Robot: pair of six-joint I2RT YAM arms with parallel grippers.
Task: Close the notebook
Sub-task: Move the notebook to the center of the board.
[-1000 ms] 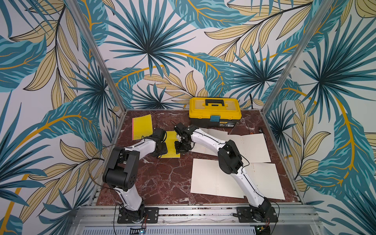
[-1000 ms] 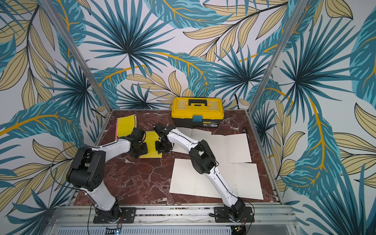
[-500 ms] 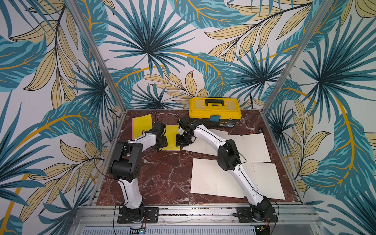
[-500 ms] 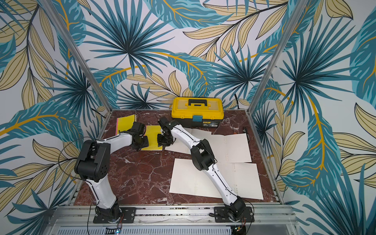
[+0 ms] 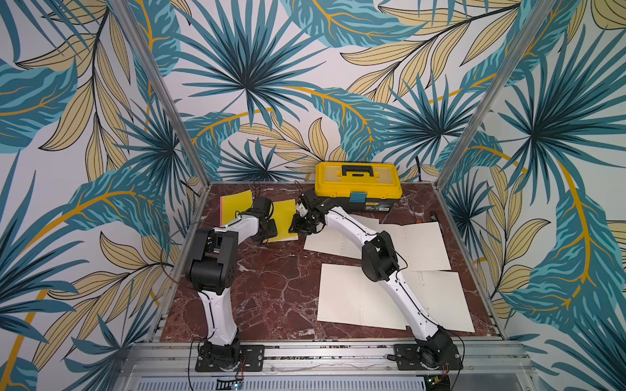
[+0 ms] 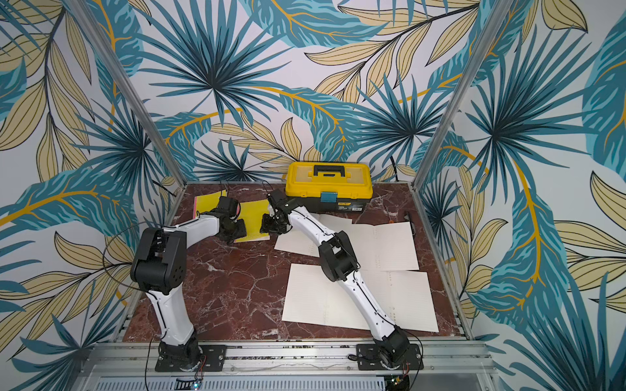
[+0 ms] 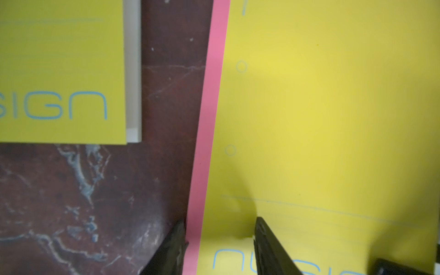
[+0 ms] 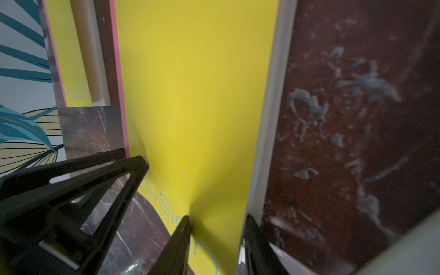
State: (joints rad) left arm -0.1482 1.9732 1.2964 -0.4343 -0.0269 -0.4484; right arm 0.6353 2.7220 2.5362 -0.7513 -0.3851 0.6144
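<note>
Clock face laid on the dark red marble tabletop [image 5: 271, 287], 12 at the back wall.

- The flat yellow notebook with a pink spine strip [image 5: 284, 216] lies at 11 o'clock. Its cover is down over the white pages, blue lettering up.
- At its 9 o'clock edge, the left gripper [image 5: 269, 232] straddles the pink strip. Jaws are part-way apart, with one finger [image 7: 169, 250] over the marble and the other [image 7: 269, 250] on the cover. Nothing is clamped.
- At its 3 o'clock edge, the right gripper [image 5: 300, 226] is also part-way apart. One finger is on the cover, the other beside the page edges.
- A second yellow notebook [image 5: 233, 208] lies toward 10 o'clock, apart.
- A yellow plastic tool box with a black handle [image 5: 357, 182] stands at 12 to 1.
- Open notebooks with cream lined pages [image 5: 355, 298] lie from 3 to 5.
</note>
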